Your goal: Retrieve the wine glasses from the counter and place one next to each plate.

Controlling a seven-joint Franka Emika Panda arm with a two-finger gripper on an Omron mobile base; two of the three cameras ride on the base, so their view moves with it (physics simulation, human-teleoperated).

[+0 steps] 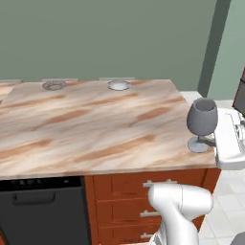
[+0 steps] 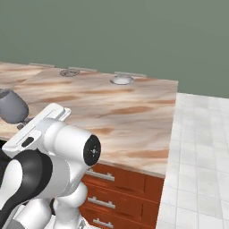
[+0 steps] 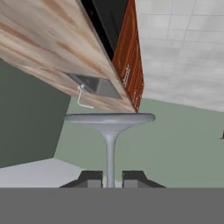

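One grey-blue wine glass (image 1: pixel 202 119) stands upright over the near right corner of the marbled counter (image 1: pixel 86 129). My gripper (image 1: pixel 209 140) reaches in from the right and is shut on its thin stem. In the hand view the stem (image 3: pixel 109 153) runs between the two dark finger tips (image 3: pixel 91 178), with the round foot (image 3: pixel 109 119) above them. The same glass (image 2: pixel 11 106) sits at the left edge of the right base view. At the counter's far edge lie the greyish-tan plate (image 1: pixel 54 85) and the white plate (image 1: pixel 118 85). The second glass is out of view.
Under the counter are a black dishwasher front (image 1: pixel 43 210) and reddish-brown drawers with silver handles (image 1: pixel 158 184). White tiled floor (image 2: pixel 201 156) lies to the counter's right. A green wall (image 1: pixel 119 33) rises behind. A sink (image 3: pixel 94 85) shows in the hand view.
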